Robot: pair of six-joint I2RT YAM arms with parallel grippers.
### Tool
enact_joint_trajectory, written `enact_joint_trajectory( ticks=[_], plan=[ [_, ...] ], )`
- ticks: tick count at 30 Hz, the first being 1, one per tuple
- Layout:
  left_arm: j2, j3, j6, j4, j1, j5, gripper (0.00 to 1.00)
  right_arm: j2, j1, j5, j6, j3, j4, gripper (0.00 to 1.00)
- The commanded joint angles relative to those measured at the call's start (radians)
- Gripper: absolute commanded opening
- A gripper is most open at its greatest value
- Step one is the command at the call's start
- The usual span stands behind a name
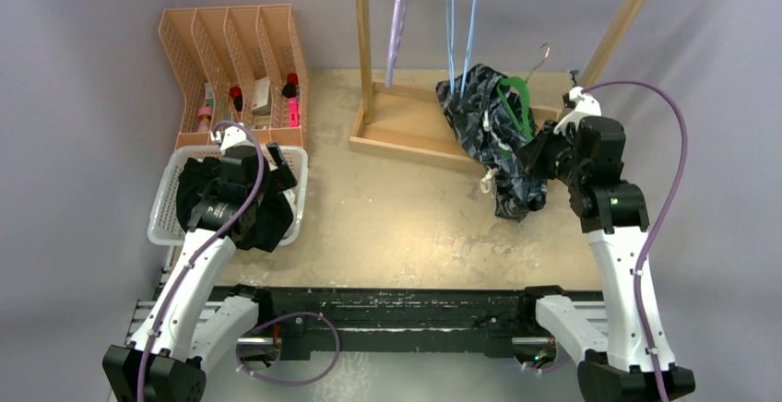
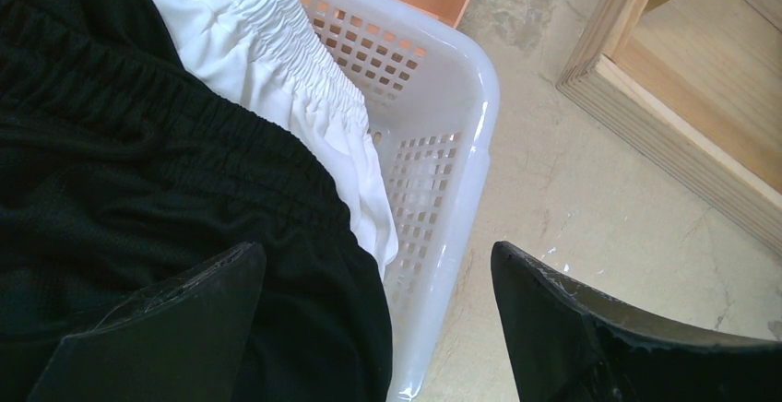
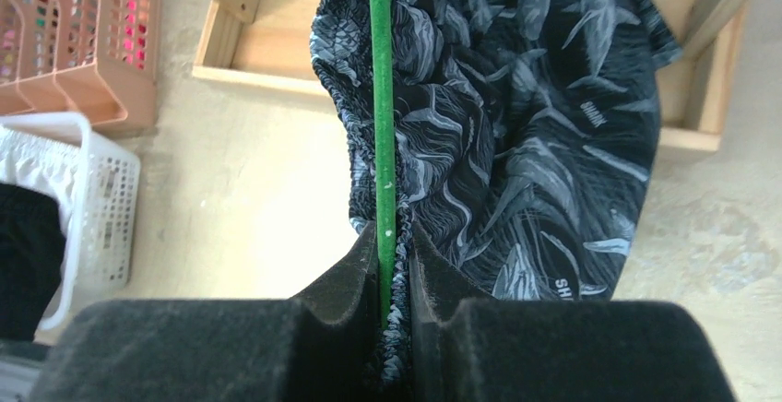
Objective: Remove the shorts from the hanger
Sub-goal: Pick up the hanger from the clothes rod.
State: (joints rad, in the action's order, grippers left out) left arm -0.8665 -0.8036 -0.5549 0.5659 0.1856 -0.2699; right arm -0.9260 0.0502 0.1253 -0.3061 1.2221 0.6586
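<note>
Tightly, right gripper (image 3: 392,236) pinches thin green hanger (image 3: 379,98) with patterned shorts (image 3: 516,98) — left gripper (image 2: 373,250) gapes above black shorts (image 2: 138,171).

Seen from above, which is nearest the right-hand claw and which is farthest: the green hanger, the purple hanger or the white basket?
1. The green hanger: clamped in the right gripper.
2. The purple hanger: hanging on the rack, farther left.
3. The white basket: far left of the table.

A white perforated plastic basket (image 1: 163,224) sits just in front of a peach slotted organizer (image 1: 242,44) holding small items, while a wooden garment rack (image 1: 363,38) stands on the beige tabletop (image 1: 396,222).
</note>
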Motion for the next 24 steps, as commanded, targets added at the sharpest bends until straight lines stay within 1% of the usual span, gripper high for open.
enact_joint_trajectory(
  ticks=[1, 6, 10, 14, 19, 21, 23, 24],
  plan=[
    [-0.002, -0.007, 0.017, -0.017, 0.001, -0.011, 0.92, 0.063, -0.001, 0.128, -0.086, -0.069, -0.088, 0.00],
    [-0.003, -0.006, 0.013, -0.016, 0.002, -0.020, 0.92, 0.135, -0.001, 0.184, -0.127, -0.196, -0.052, 0.00],
    [-0.018, -0.010, 0.015, -0.015, 0.002, -0.027, 0.93, 0.189, -0.001, 0.213, -0.137, -0.246, -0.016, 0.00],
    [-0.027, -0.014, 0.008, -0.008, 0.001, -0.061, 0.96, 0.223, -0.001, 0.318, -0.145, -0.319, -0.034, 0.00],
    [-0.026, -0.015, 0.001, -0.004, 0.000, -0.076, 0.98, 0.228, -0.001, 0.501, -0.127, -0.343, -0.062, 0.00],
    [-0.025, -0.015, 0.002, -0.004, 0.000, -0.072, 0.98, 0.245, -0.001, 0.536, -0.119, -0.344, -0.091, 0.00],
    [-0.025, -0.015, 0.003, -0.006, 0.000, -0.061, 0.98, 0.264, -0.001, 0.552, -0.149, -0.352, -0.140, 0.00],
    [-0.027, -0.016, 0.003, -0.007, 0.000, -0.059, 0.98, 0.263, -0.001, 0.600, -0.143, -0.351, -0.154, 0.00]
  ],
)
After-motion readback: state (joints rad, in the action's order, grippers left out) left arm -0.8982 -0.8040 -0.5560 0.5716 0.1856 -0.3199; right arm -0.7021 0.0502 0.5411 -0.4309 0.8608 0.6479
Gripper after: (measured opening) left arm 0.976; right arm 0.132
